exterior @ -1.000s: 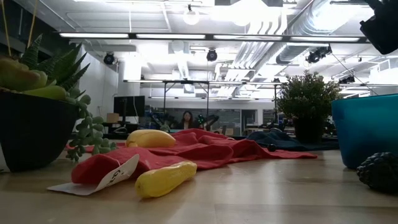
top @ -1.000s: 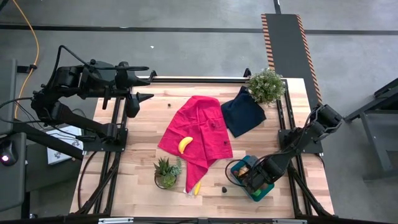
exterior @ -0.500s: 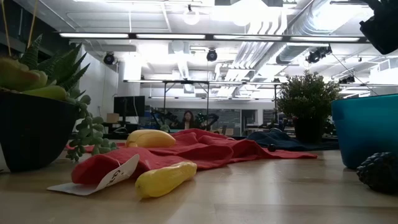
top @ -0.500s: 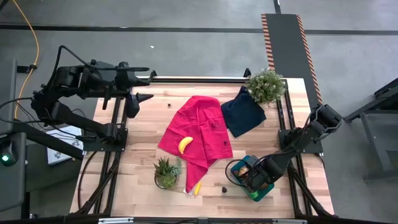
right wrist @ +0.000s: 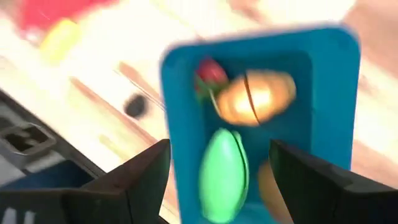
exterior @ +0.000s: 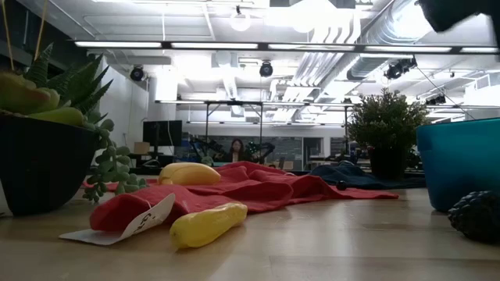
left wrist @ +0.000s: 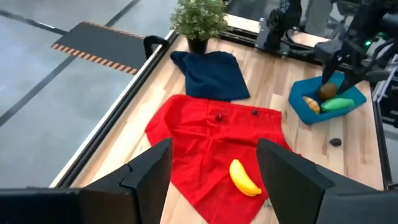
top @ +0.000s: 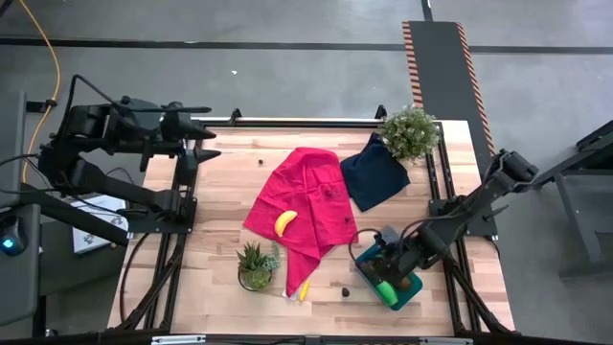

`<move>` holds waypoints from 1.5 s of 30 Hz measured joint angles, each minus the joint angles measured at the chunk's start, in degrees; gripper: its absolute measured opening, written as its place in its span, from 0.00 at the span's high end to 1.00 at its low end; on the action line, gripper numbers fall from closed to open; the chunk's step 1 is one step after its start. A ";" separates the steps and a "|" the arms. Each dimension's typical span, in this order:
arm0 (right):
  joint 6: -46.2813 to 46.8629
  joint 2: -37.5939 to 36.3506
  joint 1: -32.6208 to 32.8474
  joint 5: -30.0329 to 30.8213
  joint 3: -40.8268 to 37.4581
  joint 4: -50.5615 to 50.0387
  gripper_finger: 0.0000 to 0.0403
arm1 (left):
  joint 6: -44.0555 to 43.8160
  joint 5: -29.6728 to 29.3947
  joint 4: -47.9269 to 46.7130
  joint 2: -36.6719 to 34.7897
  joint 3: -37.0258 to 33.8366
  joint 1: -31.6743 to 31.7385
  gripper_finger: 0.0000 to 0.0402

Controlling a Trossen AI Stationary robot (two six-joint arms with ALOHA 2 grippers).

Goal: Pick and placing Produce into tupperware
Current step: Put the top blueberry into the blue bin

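Red cloth (top: 305, 206) anchors the table: far off its left side the left gripper (top: 206, 144) waits, fingers apart and empty; one banana (top: 284, 222) lies on it, a yellow squash at its near tip; right of it, the right gripper (top: 383, 261) hangs spread and empty over the teal tupperware (top: 370, 286) holding a green piece (top: 386, 290).

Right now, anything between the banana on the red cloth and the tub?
Nothing visible blocks it. The banana lies on top of the red cloth; between it and the teal tub there is only cloth and bare table. The right gripper, open, hovers over the tub and would need to clear away.
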 joint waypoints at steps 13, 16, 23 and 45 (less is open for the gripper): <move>-16.50 -5.81 -6.75 8.55 0.00 9.71 0.35 | -8.43 -6.66 13.73 -15.48 -27.03 0.02 0.45; -19.25 -5.81 -8.34 8.53 0.00 12.06 0.35 | -9.28 -8.51 17.47 -18.67 -34.60 -0.01 0.45; -21.57 -5.81 -10.68 8.54 0.00 13.70 0.35 | -9.26 -10.76 25.33 -23.09 -50.48 0.02 0.45; -24.51 -5.81 -14.60 6.56 0.00 15.09 0.35 | -11.42 14.22 53.35 -23.19 -69.89 22.92 0.45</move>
